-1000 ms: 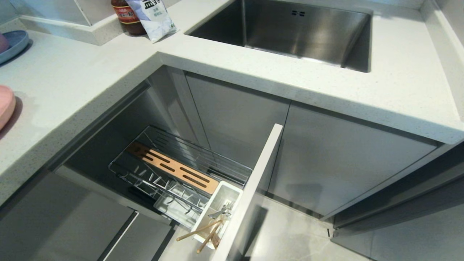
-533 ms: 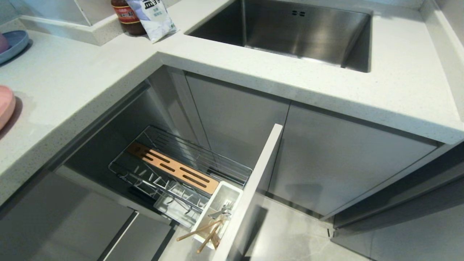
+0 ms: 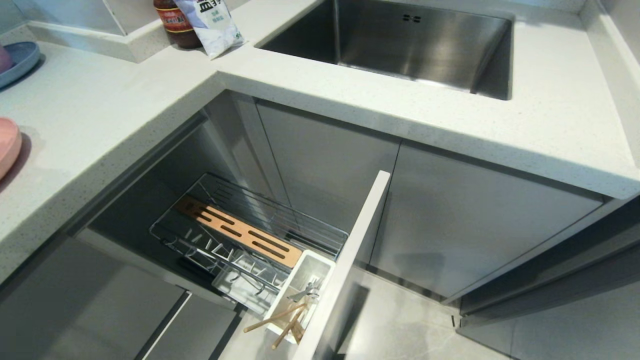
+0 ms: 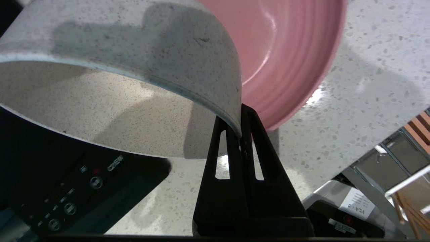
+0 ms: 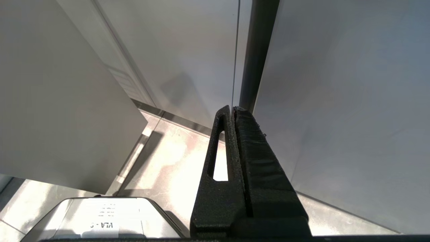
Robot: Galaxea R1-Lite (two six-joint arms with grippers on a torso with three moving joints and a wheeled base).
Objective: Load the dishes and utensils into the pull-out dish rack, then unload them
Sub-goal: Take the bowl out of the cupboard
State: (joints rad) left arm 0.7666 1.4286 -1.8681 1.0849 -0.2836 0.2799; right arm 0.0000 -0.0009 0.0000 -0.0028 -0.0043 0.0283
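In the left wrist view my left gripper is shut on the rim of the off-white speckled bowl, which hangs tilted above the countertop. Behind the bowl the pink plate lies on that counter; its edge shows at the head view's left border. Below, the pull-out dish rack stands open with its wooden strip bare. Chopsticks and silver cutlery stick out of its white box. My right gripper is shut on nothing, parked low by cabinet fronts. Neither arm shows in the head view.
The rack's tall white front panel juts out over the floor. A black control panel lies under the held bowl. A blue plate, a jar and a bag sit at the back, beside a steel sink.
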